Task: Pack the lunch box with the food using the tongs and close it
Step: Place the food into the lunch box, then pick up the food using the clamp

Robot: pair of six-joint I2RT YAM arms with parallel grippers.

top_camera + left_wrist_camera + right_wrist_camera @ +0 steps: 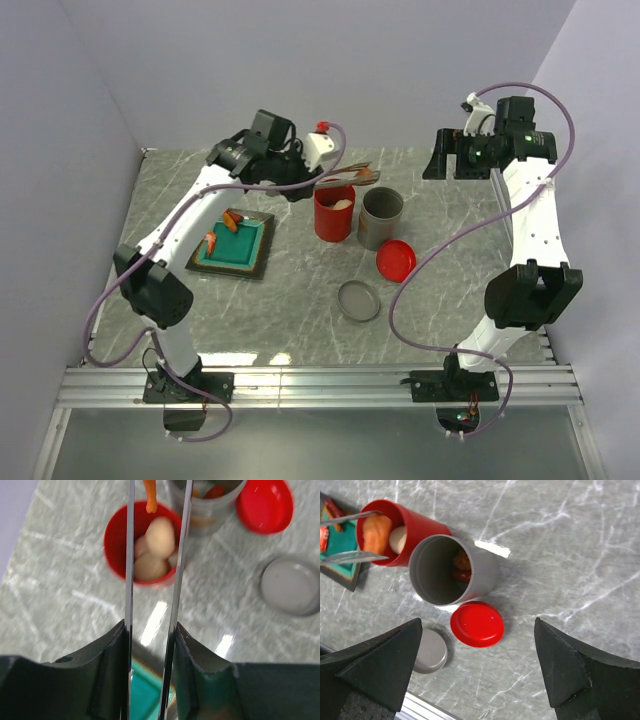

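The red lunch box (334, 215) stands upright mid-table with pale egg-like food (159, 537) inside. My left gripper (150, 630) is shut on the grey tongs (129, 555), which reach out over the box's mouth. An orange food piece (376, 532) is pinched between the tong arms above the opening. The round red lid (396, 260) lies flat to the right of the box. More orange and red food (232, 220) lies in the teal tray (250, 258). My right gripper (455, 155) hangs high at the back right, open and holding nothing.
A grey cup (381, 218) stands right beside the lunch box, with orange and red bits (461, 565) in it. Its grey lid (359, 300) lies nearer the front. The table's metal rail (320, 385) runs along the near edge.
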